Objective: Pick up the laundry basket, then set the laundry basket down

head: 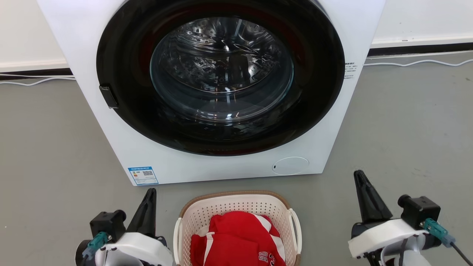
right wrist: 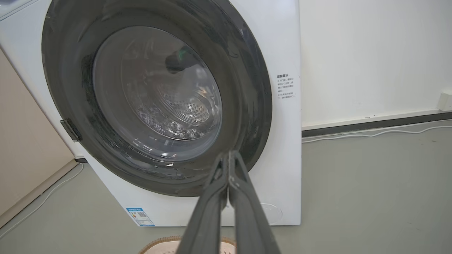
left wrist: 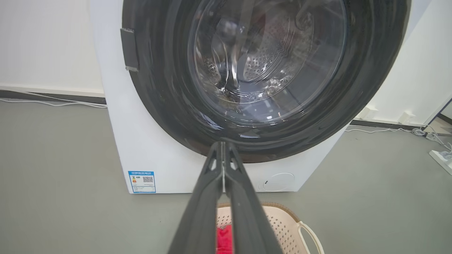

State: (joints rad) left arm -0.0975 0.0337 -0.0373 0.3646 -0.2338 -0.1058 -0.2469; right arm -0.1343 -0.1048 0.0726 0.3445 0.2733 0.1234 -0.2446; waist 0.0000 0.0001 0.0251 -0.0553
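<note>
The laundry basket [head: 236, 207] stands on the floor just in front of the washer, cream and perforated, with a brown rim and white side handles; a red and white garment [head: 238, 240] fills it. Its rim also shows low in the left wrist view [left wrist: 282, 222] and at the bottom edge of the right wrist view [right wrist: 159, 245]. My left gripper [head: 150, 192] [left wrist: 223, 144] hangs to the left of the basket, shut and holding nothing. To the basket's right, well apart from it, my right gripper [head: 359, 173] [right wrist: 229, 153] is also shut and holding nothing.
A white front-loading washer [head: 155, 162] with a closed dark round door [head: 221, 74] stands right behind the basket. White cables [head: 414, 63] run along the wall's base. A power strip [left wrist: 441, 158] lies on the grey floor at the far right.
</note>
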